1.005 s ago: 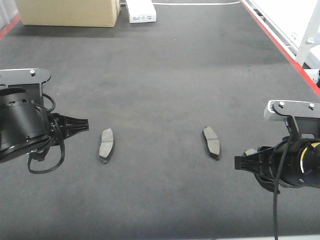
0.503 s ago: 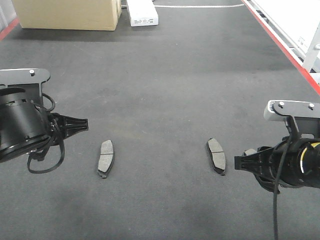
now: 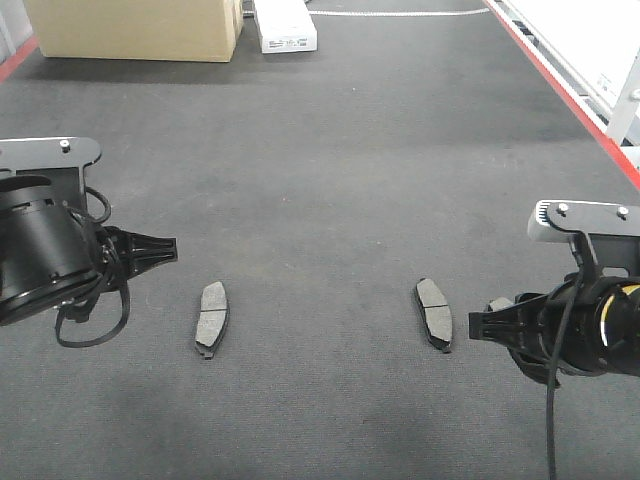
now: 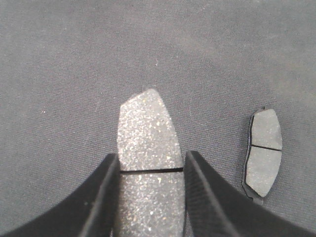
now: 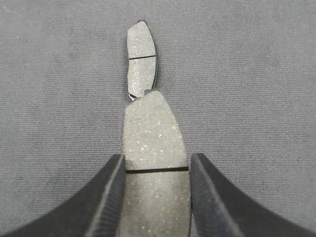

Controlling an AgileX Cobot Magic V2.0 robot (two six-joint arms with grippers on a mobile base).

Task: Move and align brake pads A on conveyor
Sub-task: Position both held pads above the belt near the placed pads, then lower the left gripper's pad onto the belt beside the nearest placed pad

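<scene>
- Front view: I am seeing two brake pads lying flat on the conveyor (image 3: pixel 330 150), well apart; the left pad (image 3: pixel 211 318) is lying near the left hand (image 3: pixel 165 250), the right pad (image 3: pixel 434 313) is lying just beside the right hand (image 3: pixel 480 326); a cardboard box (image 3: pixel 135 28) and a white box (image 3: pixel 284 24) are sitting at the far end of the belt; a red edge strip (image 3: pixel 570 100) is running along the right side; from here I cannot tell how wide either hand is standing.
- Left wrist view: I am looking down between the left hand's fingers (image 4: pixel 101 197); a held pad (image 4: pixel 148 168) is filling the gap, both fingers pressing against its sides at the groove; another pad (image 4: pixel 262 150) is lying on the belt off to the right.
- Right wrist view: the right hand's fingers (image 5: pixel 210 197) are closing on a gripped pad (image 5: pixel 155 163) at its groove; beyond its tip a further pad (image 5: pixel 142 59) is lying on the belt, nearly in line.
</scene>
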